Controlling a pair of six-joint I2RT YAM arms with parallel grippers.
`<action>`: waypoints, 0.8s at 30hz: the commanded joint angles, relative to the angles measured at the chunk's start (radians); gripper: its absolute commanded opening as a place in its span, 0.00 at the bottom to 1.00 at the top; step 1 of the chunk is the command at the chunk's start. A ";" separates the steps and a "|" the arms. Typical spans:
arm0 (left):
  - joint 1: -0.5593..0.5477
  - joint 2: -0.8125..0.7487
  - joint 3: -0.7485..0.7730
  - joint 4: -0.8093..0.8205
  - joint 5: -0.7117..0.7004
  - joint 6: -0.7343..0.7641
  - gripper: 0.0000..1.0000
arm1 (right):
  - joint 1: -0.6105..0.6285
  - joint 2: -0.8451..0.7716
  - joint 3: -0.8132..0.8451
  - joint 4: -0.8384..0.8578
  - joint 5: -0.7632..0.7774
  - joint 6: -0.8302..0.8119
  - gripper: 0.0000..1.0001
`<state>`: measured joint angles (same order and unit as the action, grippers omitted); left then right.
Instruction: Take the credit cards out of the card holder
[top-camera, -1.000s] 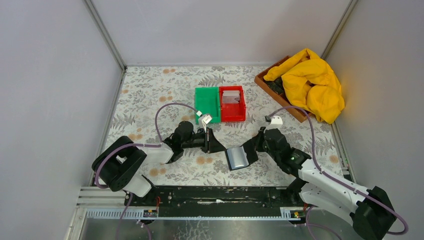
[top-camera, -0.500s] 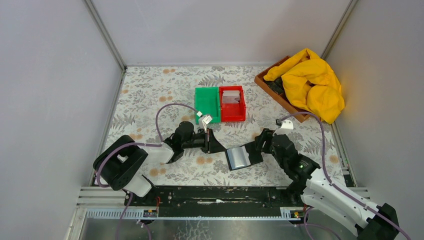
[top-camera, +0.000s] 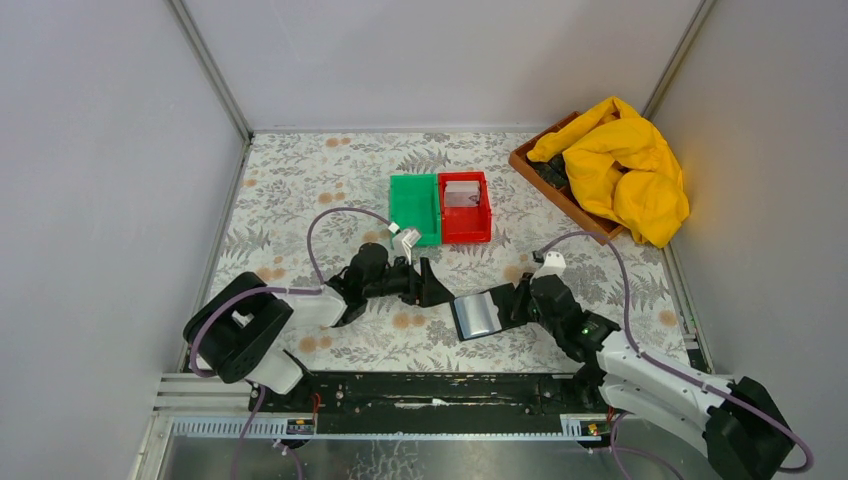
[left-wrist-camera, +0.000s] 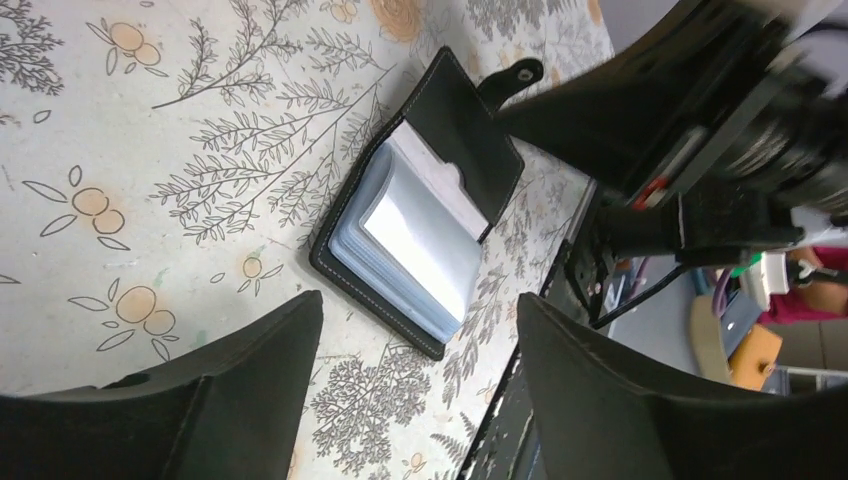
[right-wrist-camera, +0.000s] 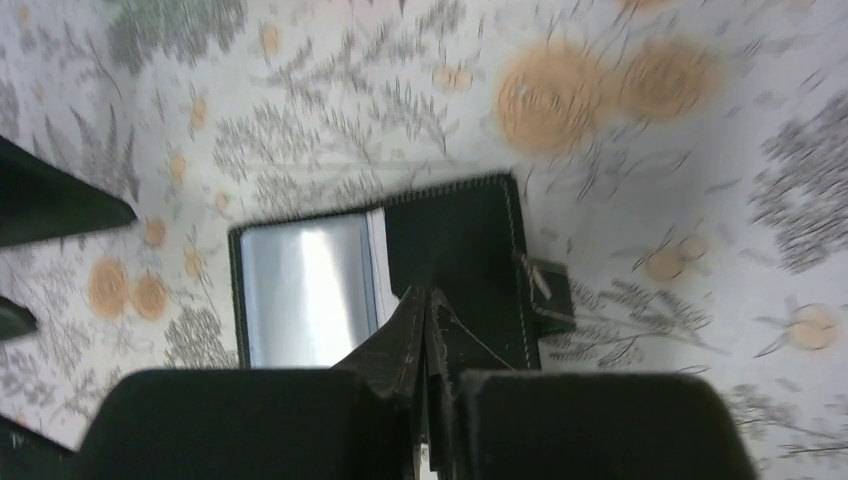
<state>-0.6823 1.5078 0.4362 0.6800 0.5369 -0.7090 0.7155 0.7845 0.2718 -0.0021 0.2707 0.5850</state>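
The card holder (top-camera: 478, 315) lies open on the flowered table, its glossy bluish-grey sleeves (left-wrist-camera: 415, 235) facing up and its snap tab (left-wrist-camera: 520, 72) pointing away. My left gripper (top-camera: 437, 291) stands open just left of it, with nothing between its fingers (left-wrist-camera: 270, 350). My right gripper (right-wrist-camera: 425, 296) is shut, its tips together over the holder's black right cover (right-wrist-camera: 465, 230); whether they pinch anything I cannot tell. A whitish see-through block lies in the red bin (top-camera: 483, 222). Cards inside the sleeves cannot be made out.
A green bin (top-camera: 414, 207) stands against the red bin's left side. A brown tray (top-camera: 530, 165) with a yellow cloth (top-camera: 625, 165) fills the back right corner. Grey walls close in the table on three sides.
My left gripper's jaws have opened wide. My right arm drew back to the right half a second ago and has returned to the holder's right cover, shut.
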 joint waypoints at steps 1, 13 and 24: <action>-0.005 -0.048 -0.003 -0.028 -0.078 0.034 0.82 | 0.006 0.036 -0.086 0.173 -0.172 0.111 0.03; -0.006 -0.052 -0.013 -0.007 -0.084 0.023 0.85 | 0.095 0.200 -0.129 0.345 -0.203 0.198 0.04; -0.006 -0.048 -0.014 -0.003 -0.061 0.016 0.65 | 0.172 0.357 -0.062 0.395 -0.119 0.202 0.03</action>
<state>-0.6846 1.4738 0.4339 0.6498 0.4671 -0.7006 0.8761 1.1316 0.1810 0.3985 0.0956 0.7837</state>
